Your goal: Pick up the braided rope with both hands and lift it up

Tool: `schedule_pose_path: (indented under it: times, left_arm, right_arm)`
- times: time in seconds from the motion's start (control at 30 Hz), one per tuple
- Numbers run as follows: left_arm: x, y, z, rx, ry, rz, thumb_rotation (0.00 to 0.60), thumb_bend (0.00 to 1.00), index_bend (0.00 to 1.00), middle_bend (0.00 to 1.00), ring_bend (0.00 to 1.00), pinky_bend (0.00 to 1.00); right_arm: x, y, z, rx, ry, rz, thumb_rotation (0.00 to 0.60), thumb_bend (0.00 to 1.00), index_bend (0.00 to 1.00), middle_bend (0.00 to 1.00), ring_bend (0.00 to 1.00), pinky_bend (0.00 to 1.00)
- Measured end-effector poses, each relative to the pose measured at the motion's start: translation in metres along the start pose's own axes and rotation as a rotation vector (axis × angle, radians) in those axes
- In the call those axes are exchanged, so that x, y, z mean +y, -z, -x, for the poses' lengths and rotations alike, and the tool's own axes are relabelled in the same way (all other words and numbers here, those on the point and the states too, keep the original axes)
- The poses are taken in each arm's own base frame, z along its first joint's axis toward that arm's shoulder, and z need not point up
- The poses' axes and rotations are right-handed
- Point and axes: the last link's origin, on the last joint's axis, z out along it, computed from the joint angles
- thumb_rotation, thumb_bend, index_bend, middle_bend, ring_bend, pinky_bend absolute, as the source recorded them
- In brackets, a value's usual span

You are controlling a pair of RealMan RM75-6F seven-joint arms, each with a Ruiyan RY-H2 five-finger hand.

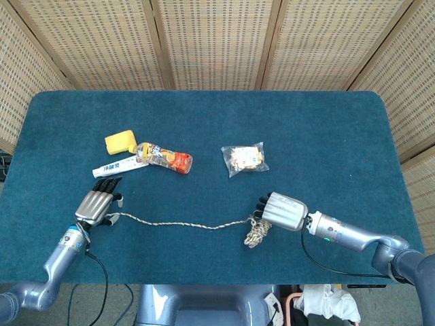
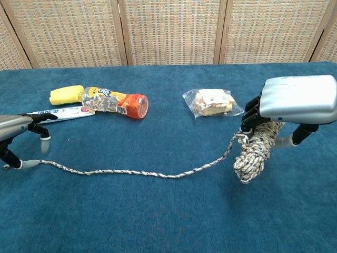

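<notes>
The braided rope [image 1: 177, 225] lies across the blue table as a thin strand [image 2: 131, 173], ending in a coiled bundle [image 2: 254, 150] on the right. My right hand [image 1: 282, 210] grips that bundle from above, fingers curled around its top [image 2: 297, 97], and the coil hangs clear above the cloth. My left hand [image 1: 98, 204] hovers over the rope's left end with its fingers apart. In the chest view the left hand [image 2: 18, 132] shows its thumb tip beside the strand, and the very end of the rope lies under it. Nothing is pinched there.
Behind the rope lie a yellow block [image 1: 120, 141], an orange-capped bottle [image 1: 164, 157] on its side and a white tube [image 1: 119, 166], just beyond my left hand. A clear snack bag [image 1: 244, 159] lies behind my right hand. The table's front edge is close to both forearms.
</notes>
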Motion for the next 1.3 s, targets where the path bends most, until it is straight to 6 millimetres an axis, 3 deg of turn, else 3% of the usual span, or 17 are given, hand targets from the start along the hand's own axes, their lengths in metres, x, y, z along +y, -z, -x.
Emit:
schedule_pose_path:
  times: [0.53, 1.3]
  left_arm:
    - [0.019, -0.010, 0.010, -0.048, -0.012, 0.022, 0.600, 0.37, 0.53, 0.00, 0.00, 0.00]
    - [0.016, -0.013, 0.005, -0.008, -0.041, 0.011, 0.600, 0.49, 0.69, 0.00, 0.00, 0.00]
  right_arm:
    - [-0.002, 0.002, 0.004, 0.007, -0.013, 0.009, 0.600, 0.69, 0.58, 0.60, 0.45, 0.70]
    - [-0.001, 0.001, 0.001, 0.040, -0.051, 0.041, 0.600, 0.76, 0.58, 0.60, 0.46, 0.71]
